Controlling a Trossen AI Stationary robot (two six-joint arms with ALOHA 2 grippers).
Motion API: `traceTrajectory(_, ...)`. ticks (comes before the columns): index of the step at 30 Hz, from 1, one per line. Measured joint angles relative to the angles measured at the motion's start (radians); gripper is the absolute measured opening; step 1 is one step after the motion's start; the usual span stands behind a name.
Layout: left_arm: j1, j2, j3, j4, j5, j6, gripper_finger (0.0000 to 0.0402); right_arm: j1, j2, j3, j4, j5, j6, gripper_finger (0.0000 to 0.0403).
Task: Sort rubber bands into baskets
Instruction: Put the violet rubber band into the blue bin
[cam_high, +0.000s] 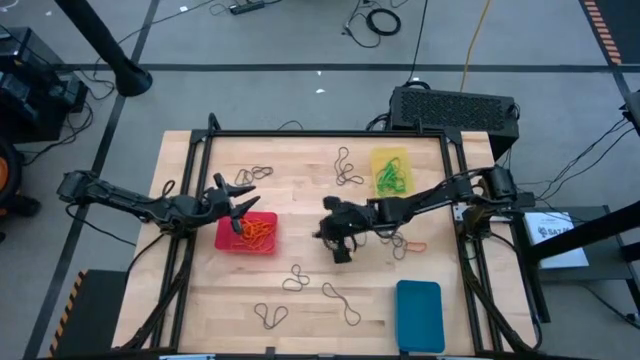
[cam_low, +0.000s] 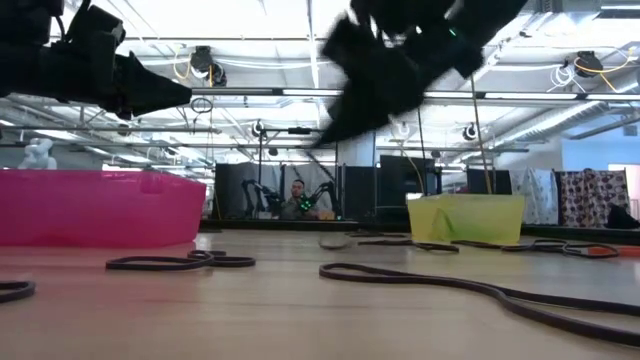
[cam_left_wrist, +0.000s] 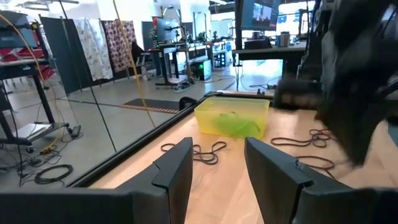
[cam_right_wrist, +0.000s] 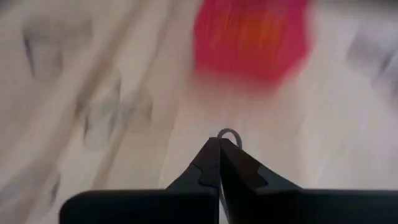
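Observation:
The red basket holds orange-red rubber bands. The yellow basket holds green bands. The blue basket stands at the near right. Dark bands lie loose on the table at the far side and at the near side. My left gripper is open and empty over the red basket's far edge. My right gripper hovers at mid-table, right of the red basket, shut on a thin band. My right gripper pinches a thin rubber band between its two shut fingertips. Only a small loop of the band shows, sticking out past the tips. The view is smeared, and the rest of the band is hidden by the fingers.
More dark bands lie at the far left and near the front edge. An orange band lies by the right arm. The table's raised frame runs along the far edge. A person sits far behind the table.

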Motion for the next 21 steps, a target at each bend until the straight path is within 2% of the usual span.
traceTrajectory(6, 0.001, 0.000, 0.000, -0.012, -0.064, -0.002, 0.0154, -0.002, 0.020, 0.032, 0.446, -0.005, -0.121, 0.0001)
traceTrajectory(10, 0.002, 0.000, 0.000, -0.023, -0.135, -0.009, 0.0154, -0.006, 0.059, 0.082, 0.563, -0.006, -0.172, 0.0000)
traceTrajectory(13, 0.013, 0.002, 0.000, -0.024, -0.204, -0.030, 0.0154, -0.010, 0.098, 0.146, 0.558, -0.007, -0.200, 0.0000)
traceTrajectory(15, 0.022, 0.004, 0.000, -0.035, -0.243, -0.055, 0.0154, -0.010, 0.109, 0.177, 0.491, 0.005, -0.228, 0.0000)
traceTrajectory(18, 0.036, 0.004, 0.000, -0.063, -0.265, -0.082, 0.0154, -0.010, 0.090, 0.205, 0.336, 0.129, -0.259, 0.0000)
traceTrajectory(21, 0.039, 0.004, 0.000, -0.094, -0.263, -0.083, 0.0154, -0.007, 0.002, 0.205, 0.111, 0.243, -0.247, 0.0000)
